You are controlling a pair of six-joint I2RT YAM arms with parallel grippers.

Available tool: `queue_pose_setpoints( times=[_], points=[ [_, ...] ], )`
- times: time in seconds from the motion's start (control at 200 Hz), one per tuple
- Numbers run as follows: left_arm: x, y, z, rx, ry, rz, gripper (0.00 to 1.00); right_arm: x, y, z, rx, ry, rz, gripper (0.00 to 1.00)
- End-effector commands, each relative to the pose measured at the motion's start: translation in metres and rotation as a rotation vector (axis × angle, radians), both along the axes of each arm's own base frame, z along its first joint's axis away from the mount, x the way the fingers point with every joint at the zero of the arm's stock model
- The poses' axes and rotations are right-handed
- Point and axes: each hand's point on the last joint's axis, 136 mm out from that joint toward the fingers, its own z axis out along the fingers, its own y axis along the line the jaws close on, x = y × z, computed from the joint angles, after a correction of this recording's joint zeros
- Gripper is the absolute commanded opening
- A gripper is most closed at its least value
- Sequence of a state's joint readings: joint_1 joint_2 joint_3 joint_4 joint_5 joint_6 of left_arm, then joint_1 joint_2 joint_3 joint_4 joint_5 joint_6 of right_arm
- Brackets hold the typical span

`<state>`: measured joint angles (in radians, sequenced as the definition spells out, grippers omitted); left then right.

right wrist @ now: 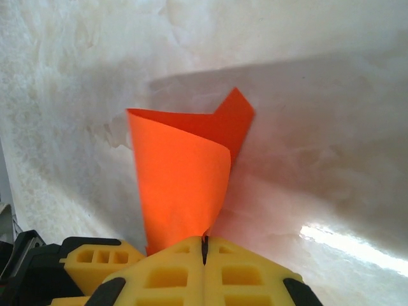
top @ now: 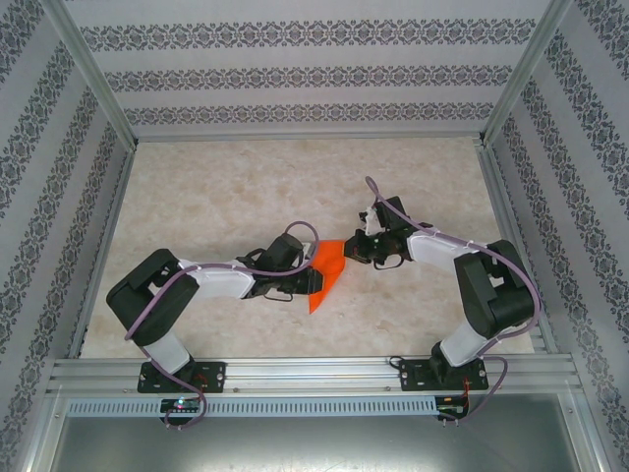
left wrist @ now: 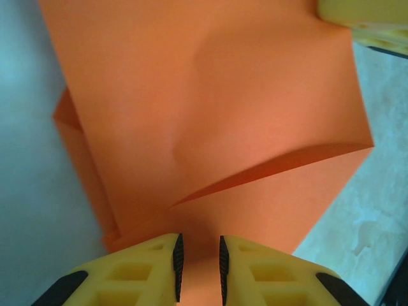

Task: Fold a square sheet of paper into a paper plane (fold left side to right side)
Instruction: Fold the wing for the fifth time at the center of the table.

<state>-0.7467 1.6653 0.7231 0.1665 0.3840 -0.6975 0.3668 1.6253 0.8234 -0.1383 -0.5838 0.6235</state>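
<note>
The square sheet of paper (top: 329, 264) is bright orange and lies partly folded and lifted between my two grippers at mid-table. My right gripper (right wrist: 205, 245) is shut on one edge of the sheet (right wrist: 178, 185), which curls up from the table with a pointed flap behind it. In the top view that gripper (top: 352, 254) sits at the paper's right side. My left gripper (left wrist: 199, 255) hovers over the sheet (left wrist: 210, 95) with its jaws a narrow gap apart, orange paper showing beyond them and a raised fold crossing the sheet. From above, the left gripper (top: 305, 283) is at the paper's left edge.
The table (top: 226, 187) is pale marble-patterned, fenced by aluminium rails (top: 295, 369) and patterned walls. One yellow finger of the right gripper (left wrist: 366, 16) pokes into the left wrist view's top right corner. The left gripper's yellow finger (right wrist: 95, 258) shows low left in the right wrist view.
</note>
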Motion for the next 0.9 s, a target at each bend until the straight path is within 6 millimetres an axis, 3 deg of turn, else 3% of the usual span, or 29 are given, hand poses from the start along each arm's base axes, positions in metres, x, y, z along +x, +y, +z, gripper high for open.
queue_pose_setpoints(
  times=[0.0,0.32,0.46,0.634,0.769,0.899],
  points=[
    [0.009,0.001,0.014,-0.049,-0.039,0.022,0.27,0.006,0.006,0.000,-0.017,-0.007,-0.007,0.00],
    [0.006,-0.001,0.027,-0.067,-0.097,-0.039,0.34,0.005,0.001,-0.006,-0.059,0.011,-0.022,0.00],
    [0.000,0.012,0.039,0.015,-0.189,-0.074,0.39,0.006,0.000,-0.006,-0.067,0.022,-0.027,0.00],
    [-0.018,0.005,0.054,0.147,-0.302,-0.174,0.43,0.007,0.001,-0.005,-0.071,0.028,-0.027,0.00],
    [-0.033,-0.013,0.048,0.301,-0.340,-0.262,0.49,0.007,0.002,-0.007,-0.072,0.034,-0.027,0.00],
    [-0.034,-0.023,0.033,0.411,-0.349,-0.268,0.55,0.007,0.002,-0.006,-0.071,0.035,-0.028,0.00]
  ],
)
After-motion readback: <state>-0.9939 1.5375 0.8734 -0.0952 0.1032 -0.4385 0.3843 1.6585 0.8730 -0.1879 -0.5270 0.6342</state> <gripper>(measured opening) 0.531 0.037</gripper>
